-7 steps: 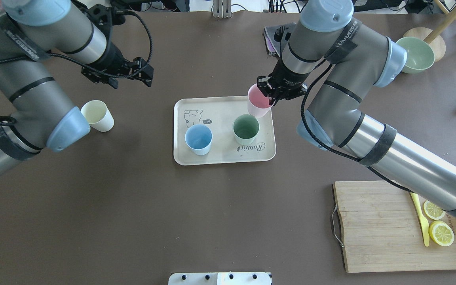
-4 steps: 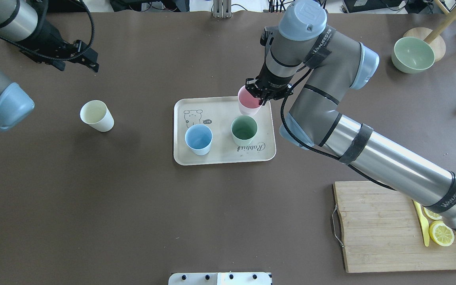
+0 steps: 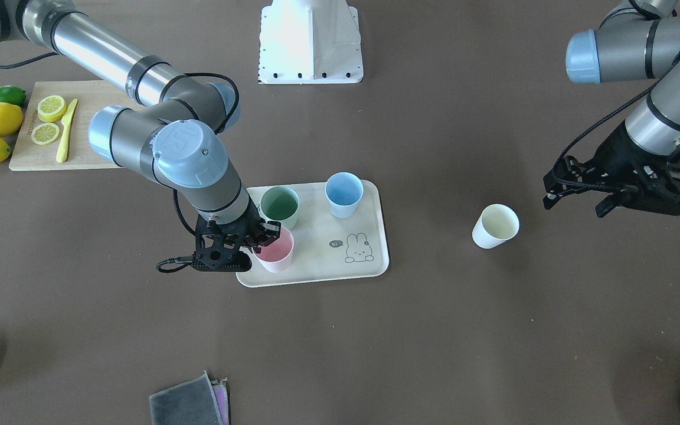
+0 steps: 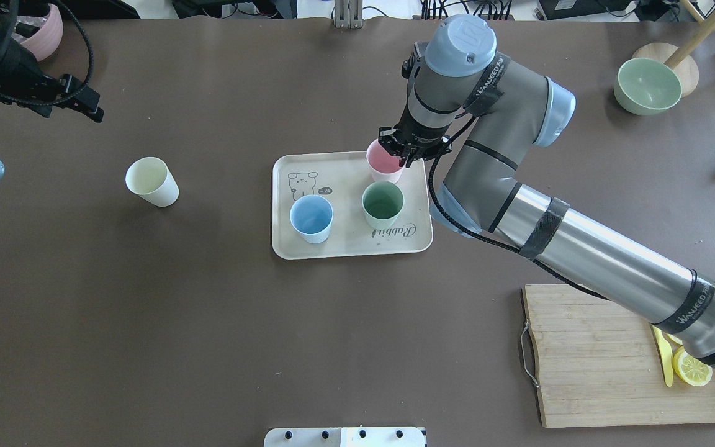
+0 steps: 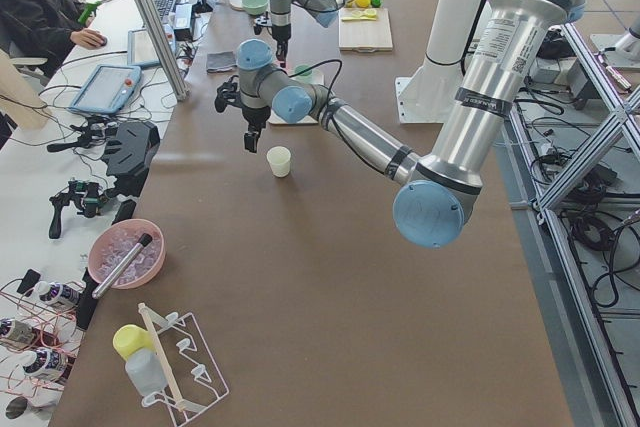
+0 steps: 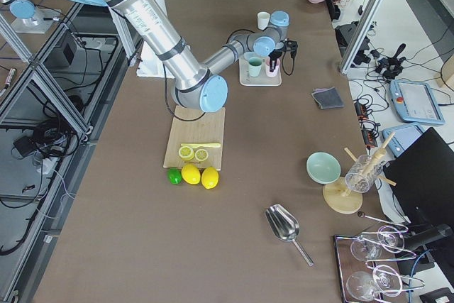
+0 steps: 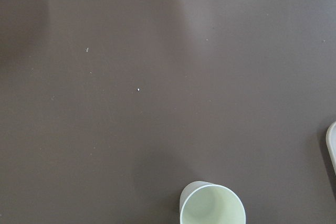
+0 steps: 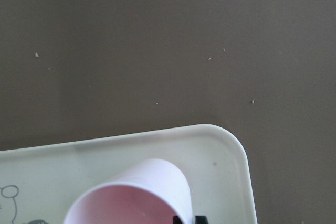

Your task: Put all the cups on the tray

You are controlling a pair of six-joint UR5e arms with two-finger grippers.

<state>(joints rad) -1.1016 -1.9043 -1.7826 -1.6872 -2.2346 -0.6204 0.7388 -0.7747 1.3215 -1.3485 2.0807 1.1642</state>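
Note:
The cream-beige tray [image 4: 345, 246] holds the light blue cup [image 4: 311, 217] and the sage green cup [image 4: 383, 203]. My right gripper [image 4: 400, 155] is shut on the rim of the pink cup [image 4: 382, 162] and holds it slightly tilted at the tray's far right corner. I cannot tell whether its base touches the tray. The right wrist view shows the pink cup [image 8: 142, 192] inside the tray corner [image 8: 220, 150]. The cream-white cup [image 4: 151, 180] stands alone on the table, left of the tray. My left gripper [image 4: 69, 105] is open and empty, up and away beyond it.
A wooden cutting board [image 4: 606, 360] with lemon slices and a yellow knife lies at the near right. A sage green bowl [image 4: 648, 85] stands at the far right and a mauve-pink pot [image 4: 47, 28] at the far left. A grey cloth [image 3: 189, 404] lies beyond the tray.
My right arm has carried the pink cup leftward and lower, onto the tray's far right corner. My left arm has swung away to the far left, off the cream-white cup.

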